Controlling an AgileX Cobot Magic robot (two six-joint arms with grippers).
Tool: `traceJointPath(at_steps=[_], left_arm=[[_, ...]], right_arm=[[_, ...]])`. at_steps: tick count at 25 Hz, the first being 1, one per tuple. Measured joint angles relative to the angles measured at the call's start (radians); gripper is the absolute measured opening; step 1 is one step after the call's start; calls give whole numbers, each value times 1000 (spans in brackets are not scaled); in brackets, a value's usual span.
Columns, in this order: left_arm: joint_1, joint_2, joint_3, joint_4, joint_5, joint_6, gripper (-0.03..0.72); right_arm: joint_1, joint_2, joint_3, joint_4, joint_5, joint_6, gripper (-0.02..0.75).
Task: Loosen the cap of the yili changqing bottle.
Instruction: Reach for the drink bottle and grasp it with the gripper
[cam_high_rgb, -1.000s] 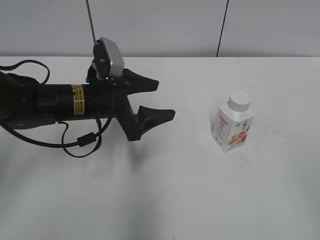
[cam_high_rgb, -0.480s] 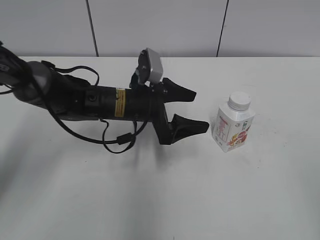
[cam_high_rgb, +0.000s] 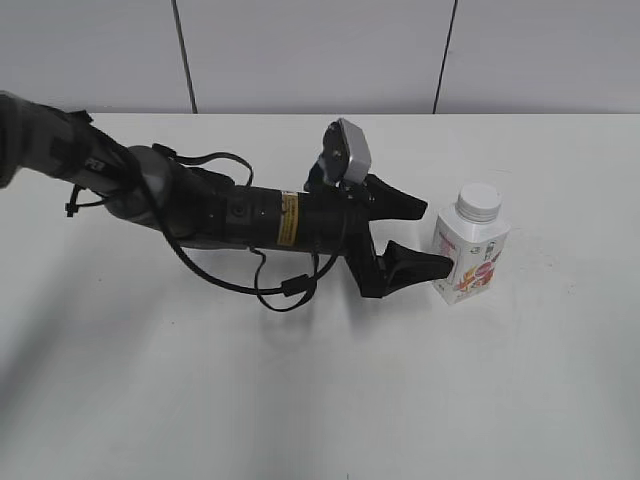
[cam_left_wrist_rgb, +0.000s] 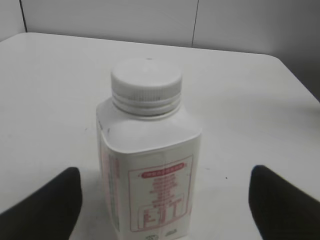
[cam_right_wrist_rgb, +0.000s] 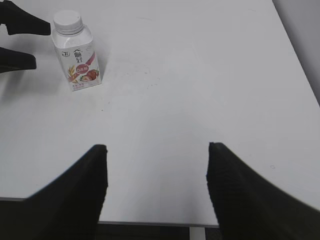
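White bottle (cam_high_rgb: 468, 252) upright on the bench (cam_high_rgb: 300, 400); left gripper (cam_high_rgb: 425, 238) wide open, empty, flanking it. A clipped finger could tip it before the cap (cam_high_rgb: 478, 201) gets turned.

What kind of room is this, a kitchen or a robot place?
Probably a robot test room, not a kitchen. A plain white table stands against bare grey wall panels, and the only things on it are one small drink bottle and a black robot arm with its open pincer.

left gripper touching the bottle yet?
Apart. The left wrist view shows the bottle standing between the open left gripper, with bare table on both sides of it.
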Motion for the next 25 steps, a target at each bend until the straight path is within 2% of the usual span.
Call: traceJointPath(at_steps=[6, 25], left_arm=[[-33, 58, -74, -34, 61, -20, 617], [-120, 153, -181, -209, 138, -24, 596]], right_arm=[[0, 0, 0, 0, 0, 0, 498], [0, 0, 0, 0, 0, 0, 498]])
